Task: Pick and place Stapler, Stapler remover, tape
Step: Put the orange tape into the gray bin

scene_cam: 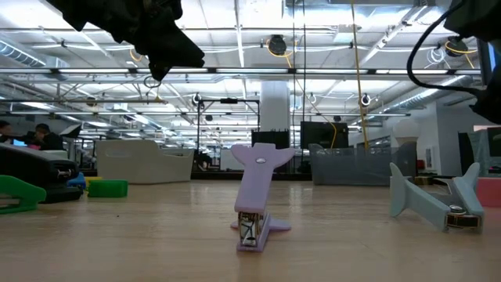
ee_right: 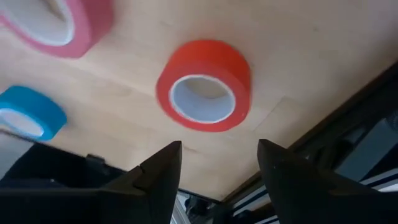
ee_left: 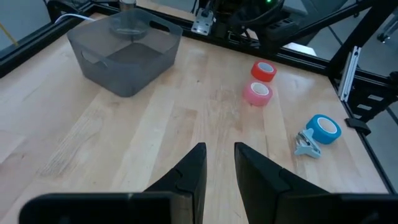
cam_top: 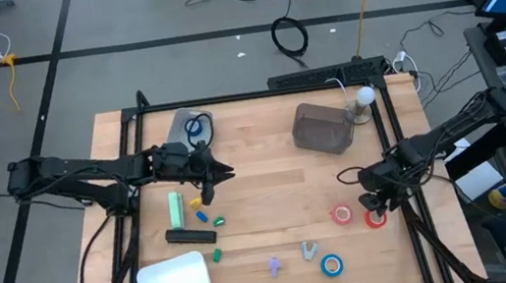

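Note:
My right gripper [ee_right: 217, 163] is open and points steeply down, just above the bright red tape roll [ee_right: 204, 85], which lies flat near the table's right edge [cam_top: 375, 219]; the fingers touch nothing. A pink-red tape roll [cam_top: 342, 214] and a blue one [cam_top: 331, 265] lie flat close by. A grey stapler remover [cam_top: 309, 250] and a purple one [scene_cam: 258, 196] stand near the front edge. A black stapler [cam_top: 191, 235] and a green one [cam_top: 176, 209] lie at the left. My left gripper [ee_left: 219, 168] hovers above the table's left half, its fingers slightly apart and empty.
A grey bin [cam_top: 322, 127] stands at the far right centre, and a white tray [cam_top: 174, 282] sits at the front left corner. Small coloured bits [cam_top: 206, 215] lie by the staplers. The black frame rail [cam_top: 414, 228] runs just beside the red tape roll.

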Tool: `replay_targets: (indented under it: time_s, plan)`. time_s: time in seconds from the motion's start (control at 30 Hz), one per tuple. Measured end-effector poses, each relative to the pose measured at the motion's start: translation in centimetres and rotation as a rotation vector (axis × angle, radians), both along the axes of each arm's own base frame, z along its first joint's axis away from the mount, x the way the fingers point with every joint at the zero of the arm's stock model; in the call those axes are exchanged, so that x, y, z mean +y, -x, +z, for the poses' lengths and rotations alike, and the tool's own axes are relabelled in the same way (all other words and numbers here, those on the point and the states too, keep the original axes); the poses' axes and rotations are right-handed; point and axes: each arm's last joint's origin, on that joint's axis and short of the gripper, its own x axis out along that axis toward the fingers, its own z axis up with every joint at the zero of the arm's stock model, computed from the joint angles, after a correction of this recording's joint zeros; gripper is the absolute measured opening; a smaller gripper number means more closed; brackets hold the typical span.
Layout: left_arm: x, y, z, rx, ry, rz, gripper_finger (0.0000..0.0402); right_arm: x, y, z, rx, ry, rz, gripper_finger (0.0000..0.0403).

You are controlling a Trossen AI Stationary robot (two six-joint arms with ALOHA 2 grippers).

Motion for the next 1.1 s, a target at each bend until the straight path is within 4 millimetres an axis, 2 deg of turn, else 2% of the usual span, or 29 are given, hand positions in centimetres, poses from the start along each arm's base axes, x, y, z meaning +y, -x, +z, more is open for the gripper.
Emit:
replay_targets:
  time_s: [0.5, 0.7, 0.83, 1.1]
  plan:
    - [0.0, 0.0, 0.0, 0.000, -0.011, -0.005, 0.0088, -0.3, 0.6, -3.5, 0.034, 0.031, -0.104, 0.0199]
    - [0.0, 0.0, 0.0, 0.000, -0.011, -0.005, 0.0088, -0.5, 1.0, -4.2, 0.058, 0.032, -0.119, 0.0193]
    - [0.0, 0.0, 0.0, 0.000, -0.011, -0.005, 0.0088, -0.5, 1.0, -4.2, 0.061, 0.035, -0.122, 0.0161]
    - [0.0, 0.0, 0.0, 0.000, -0.010, -0.004, 0.0088, -0.4, 0.8, -4.2, 0.032, 0.034, -0.109, 0.0051]
